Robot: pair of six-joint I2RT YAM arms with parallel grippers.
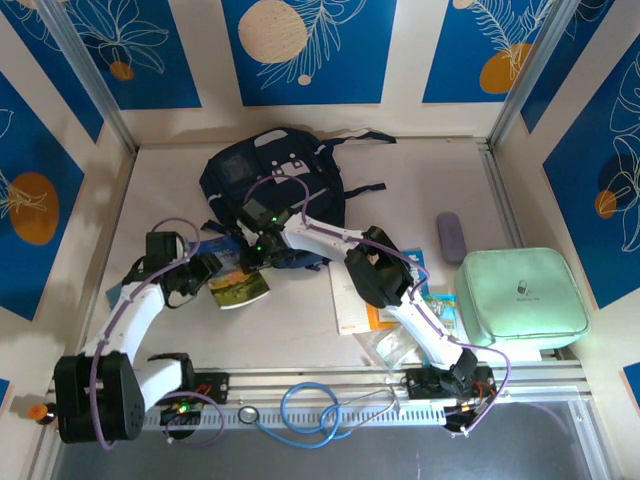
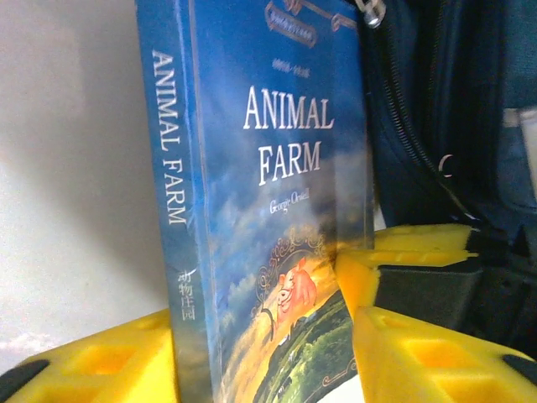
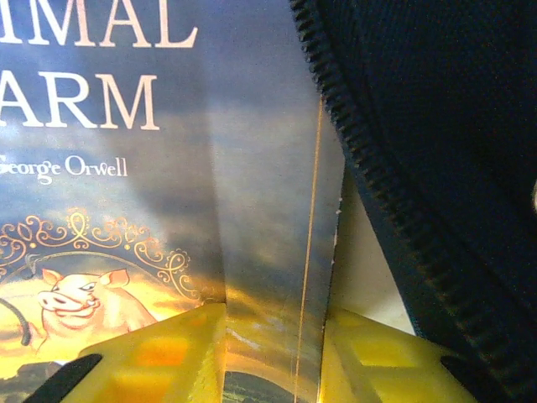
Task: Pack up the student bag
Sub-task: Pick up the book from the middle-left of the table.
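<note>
Bag (image 1: 275, 170) lies by the surface's (image 1: 420, 180) far edge. Right pincer clamps the book (image 2: 277, 168) beside it; left pincer is still closing around the book.

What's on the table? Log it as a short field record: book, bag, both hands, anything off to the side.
book: blue paperback book titled Animal Farm, between both hands, right beside the bag's zip
bag: large dark navy fabric backpack, lying toward the back of the table
left hand: yellow fingers on either side of the book; firm contact unclear
right hand: shut on the book's edge
aside: mint green rectangular zip case, on the right, apart from the bag
</note>
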